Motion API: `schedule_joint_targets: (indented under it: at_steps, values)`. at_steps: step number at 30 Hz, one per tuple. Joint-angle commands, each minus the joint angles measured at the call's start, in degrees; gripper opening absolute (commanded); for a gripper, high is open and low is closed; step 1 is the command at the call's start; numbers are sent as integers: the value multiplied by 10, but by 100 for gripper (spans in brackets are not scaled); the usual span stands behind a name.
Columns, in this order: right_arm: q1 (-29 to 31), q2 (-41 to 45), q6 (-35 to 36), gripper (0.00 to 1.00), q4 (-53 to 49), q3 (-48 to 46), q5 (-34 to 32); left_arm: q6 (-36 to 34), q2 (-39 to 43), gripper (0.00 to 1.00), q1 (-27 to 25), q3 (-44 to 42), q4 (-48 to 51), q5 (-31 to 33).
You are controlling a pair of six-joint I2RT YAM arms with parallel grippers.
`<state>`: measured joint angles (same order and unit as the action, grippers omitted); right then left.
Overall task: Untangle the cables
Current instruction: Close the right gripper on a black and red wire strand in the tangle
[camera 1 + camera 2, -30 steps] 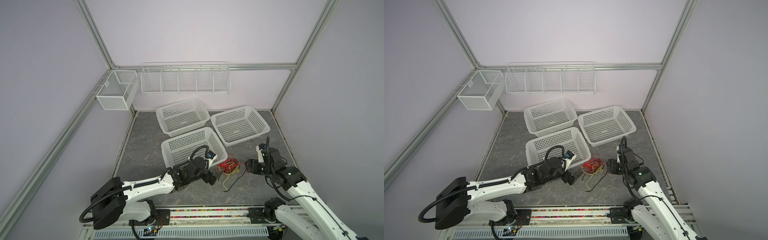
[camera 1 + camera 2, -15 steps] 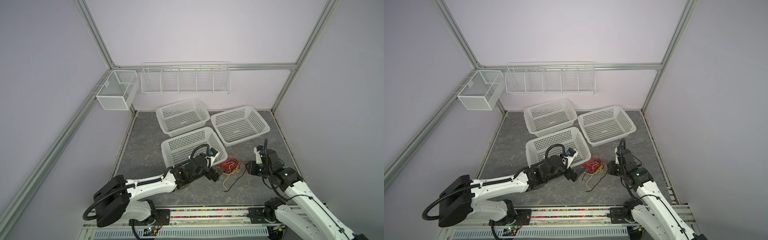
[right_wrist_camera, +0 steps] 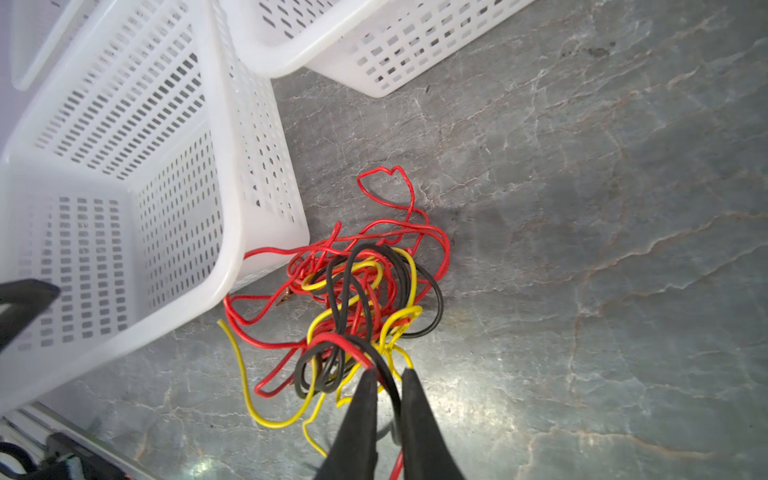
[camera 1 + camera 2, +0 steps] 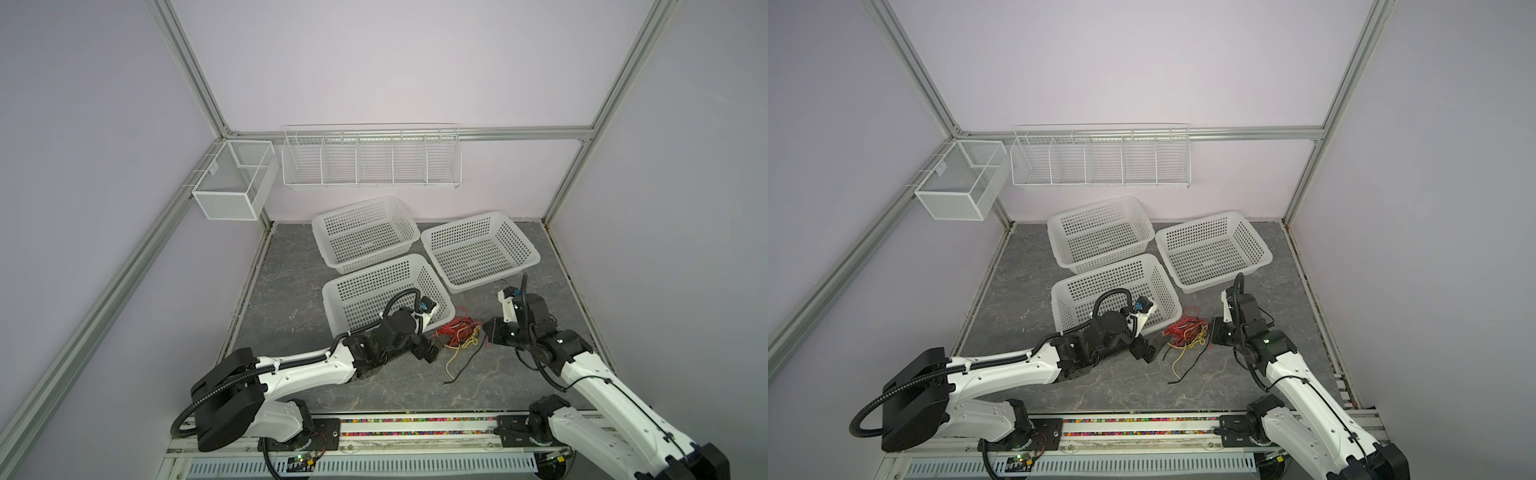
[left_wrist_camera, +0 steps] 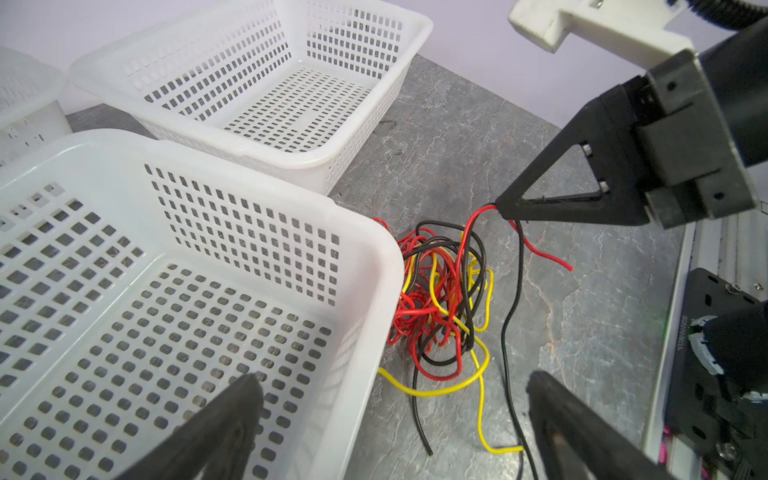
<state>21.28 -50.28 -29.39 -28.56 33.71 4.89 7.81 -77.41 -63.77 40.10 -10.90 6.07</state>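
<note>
My right hand (image 3: pixel 388 374) pinches red and black strands of the cables (image 3: pixel 353 286), heaped on the tabletop (image 3: pixel 582 208) beside a basket (image 5: pixel 386 257); my left hand (image 5: pixel 392 378) hangs open. I should draw slowly, pinning the heap.

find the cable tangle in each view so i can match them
In a top view: cable tangle at the nearest basket's near right corner.
In a top view: same spot.
Left wrist: mid-picture, beside that basket's corner.
Right wrist: mid-picture, beside that corner.
Shared landmark: the nearest basket's corner.
</note>
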Motion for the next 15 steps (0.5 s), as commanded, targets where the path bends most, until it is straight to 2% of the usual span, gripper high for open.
schedule_joint_targets:
  at_steps: [1, 15]
  values:
    - [4, -2, -2, 7, 27, -13, 23, -8, -12, 99, -2, 20, -13, 6]
    - [4, 33, 32, 7, 24, 52, 33, -28, -48, 99, -2, 55, -17, -16]
